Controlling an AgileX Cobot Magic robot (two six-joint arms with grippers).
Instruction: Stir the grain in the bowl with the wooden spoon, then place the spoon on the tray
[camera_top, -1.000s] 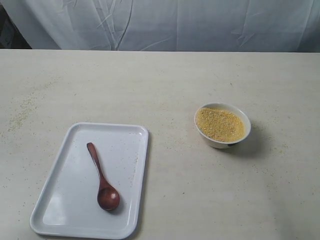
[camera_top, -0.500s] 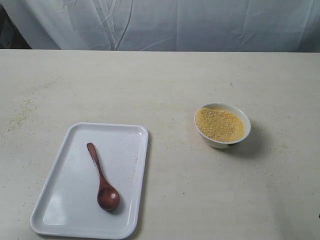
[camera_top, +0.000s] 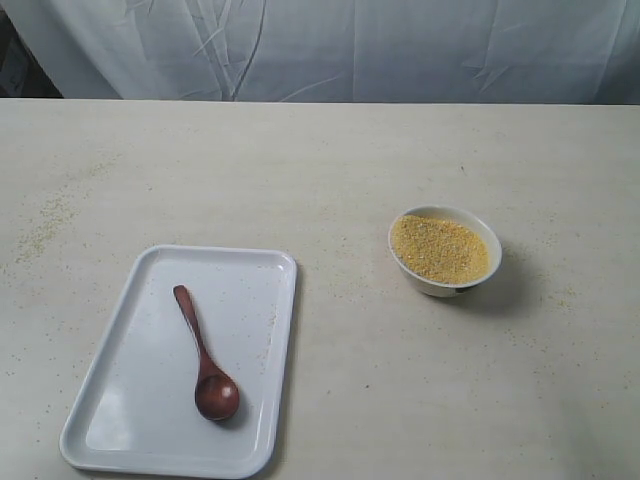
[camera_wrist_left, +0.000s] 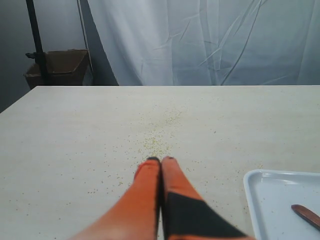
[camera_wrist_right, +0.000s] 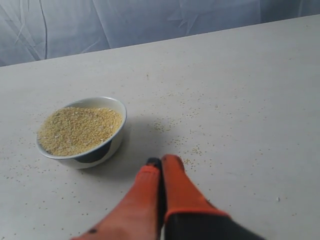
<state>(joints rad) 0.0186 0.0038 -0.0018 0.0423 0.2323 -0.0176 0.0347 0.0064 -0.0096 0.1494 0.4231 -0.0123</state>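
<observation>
Glossy reddish-brown wooden spoon (camera_top: 200, 350) on the flat white tray (camera_top: 130, 400) looks light, stiff, slippery: best pinched mid-handle. Left gripper (camera_wrist_left: 160, 160) and right gripper (camera_wrist_right: 161, 161) are pressed together, empty.

A glossy reddish-brown spoon (camera_top: 203, 352) lies flat on a white rectangular tray (camera_top: 255, 300), scoop up and toward the near edge, slim handle angled away to the left. Well to the right, apart from the tray, a small white bowl (camera_top: 436, 287) stands upright, filled nearly to its rim with golden grain (camera_top: 440, 248).
</observation>
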